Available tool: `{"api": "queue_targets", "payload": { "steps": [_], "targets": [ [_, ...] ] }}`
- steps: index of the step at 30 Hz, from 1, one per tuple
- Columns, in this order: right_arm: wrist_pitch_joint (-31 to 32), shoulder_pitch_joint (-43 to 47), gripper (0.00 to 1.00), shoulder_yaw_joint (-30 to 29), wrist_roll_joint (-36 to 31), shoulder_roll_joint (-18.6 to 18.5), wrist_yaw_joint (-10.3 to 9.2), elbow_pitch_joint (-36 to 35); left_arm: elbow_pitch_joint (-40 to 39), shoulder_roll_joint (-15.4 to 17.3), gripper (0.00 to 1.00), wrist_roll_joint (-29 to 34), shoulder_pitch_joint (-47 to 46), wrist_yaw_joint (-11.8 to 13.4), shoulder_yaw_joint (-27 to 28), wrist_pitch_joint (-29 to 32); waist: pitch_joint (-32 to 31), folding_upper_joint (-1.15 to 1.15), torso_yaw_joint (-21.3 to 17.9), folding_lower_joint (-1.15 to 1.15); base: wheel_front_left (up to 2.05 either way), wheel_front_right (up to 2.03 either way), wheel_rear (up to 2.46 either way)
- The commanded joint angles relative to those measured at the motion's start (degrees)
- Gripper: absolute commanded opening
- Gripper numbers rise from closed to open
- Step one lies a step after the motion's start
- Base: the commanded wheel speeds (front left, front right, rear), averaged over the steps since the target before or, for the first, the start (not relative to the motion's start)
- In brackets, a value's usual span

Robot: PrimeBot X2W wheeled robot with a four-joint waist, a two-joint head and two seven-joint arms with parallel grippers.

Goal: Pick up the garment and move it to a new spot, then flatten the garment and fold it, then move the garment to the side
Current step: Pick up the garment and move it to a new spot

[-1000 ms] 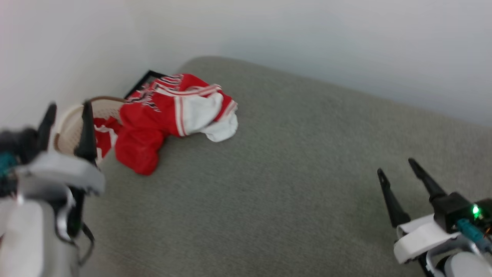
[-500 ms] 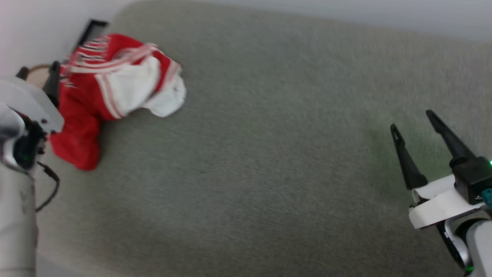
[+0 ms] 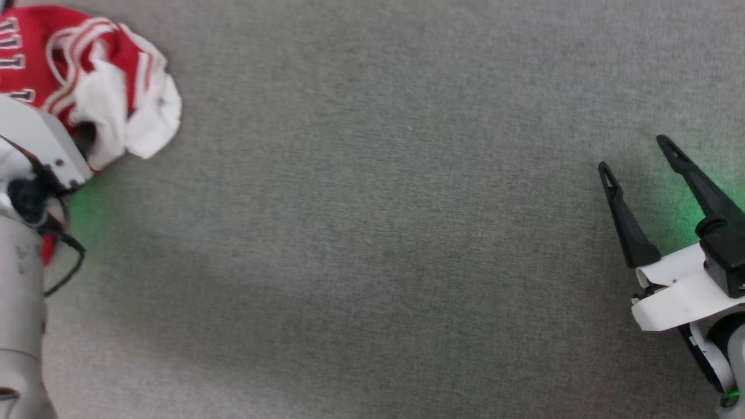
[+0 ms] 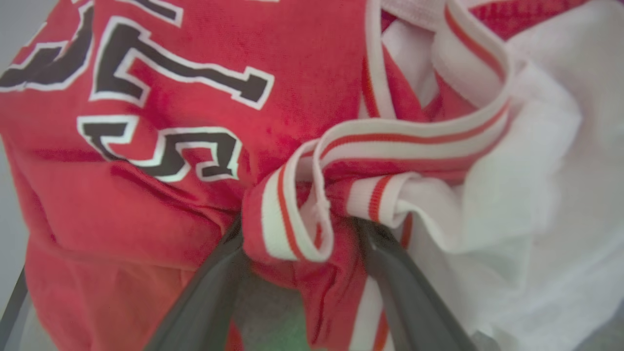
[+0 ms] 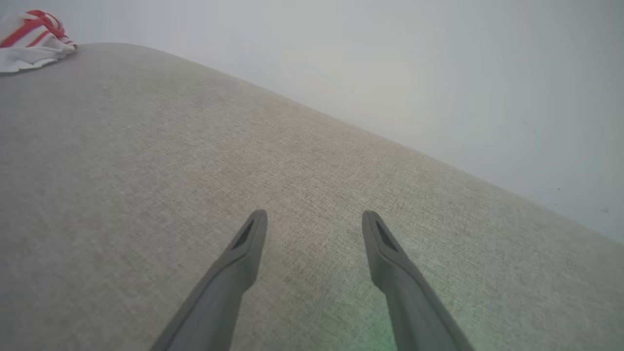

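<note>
At the left edge of the head view, the left claw [image 4: 301, 226] has pushed forward into the garment [image 3: 35, 52]; a second ago its fingers stood short of the cloth. Its jaws are spread, one dark finger on each side of a bunched fold of striped trim. The tips are buried in the cloth but not pinched on it. At the lower right, the right claw [image 3: 634, 153] stays with jaws apart and empty over the grey surface [image 3: 372, 233], well apart from the garment. The head camera has tipped downward since then, so the garment now sits in that view's top left corner rather than toward its middle.

The garment is a crumpled heap on the far left part of the surface. It is red, with black characters outlined in white across one face, seen sideways from the left wrist. A band of white trim with red stripes loops and twists through the middle of the heap. A white sleeve spills loose on the side toward the right claw, its edge resting on the surface. From the right wrist, a bit of white and red-striped cloth shows far off at the top left. Beyond the surface's rounded edge stands a pale wall [image 5: 438, 73].
</note>
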Motion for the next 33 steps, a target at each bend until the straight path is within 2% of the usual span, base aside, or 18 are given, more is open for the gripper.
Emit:
{"api": "queue_targets", "payload": {
  "steps": [1,7,8,9,18,26,33],
  "targets": [
    [0.4,-0.1,1.00,-0.1,0.4,-0.4,-0.06,-1.0,1.9,-1.1,1.00,-0.1,-0.3,0.1,-0.4,0.1,2.4,0.00,-1.9,0.00,0.00,0.00,0.00],
    [2.1,0.7,1.00,-0.3,0.7,-1.1,-0.06,-3.1,7.3,-4.2,1.00,-0.3,-1.1,0.8,-1.3,-0.7,2.9,0.00,-1.7,0.00,0.00,0.00,0.00],
    [2.3,0.8,1.00,-0.4,0.7,-1.2,-0.06,-3.2,7.8,-4.7,0.22,-0.7,-1.4,0.8,-1.2,-1.3,2.8,0.00,-1.6,0.00,0.00,0.00,0.00],
    [2.3,0.9,1.00,-0.4,0.8,-1.2,-0.06,-3.2,8.4,-5.1,0.00,-1.2,-1.7,0.9,-0.8,-1.6,2.6,0.00,-1.4,0.00,0.00,0.00,0.00],
    [1.6,2.5,1.00,-0.3,1.1,0.0,-0.06,-1.6,7.7,-1.5,0.00,0.9,-4.6,1.1,-2.4,-7.4,-2.7,0.00,0.2,0.00,0.00,0.00,0.00],
    [-1.3,4.0,1.00,0.1,1.7,3.0,-0.06,2.5,0.4,2.9,0.00,3.9,-8.7,-0.4,-5.7,-12.9,-10.9,0.00,1.7,0.00,0.00,0.00,0.00],
    [-3.3,4.8,1.00,0.1,1.7,5.2,-0.06,5.0,-6.0,5.2,0.00,5.2,-11.7,-1.4,-8.7,-13.8,-15.5,0.00,1.8,0.00,0.00,0.00,0.00]
  ]
}}
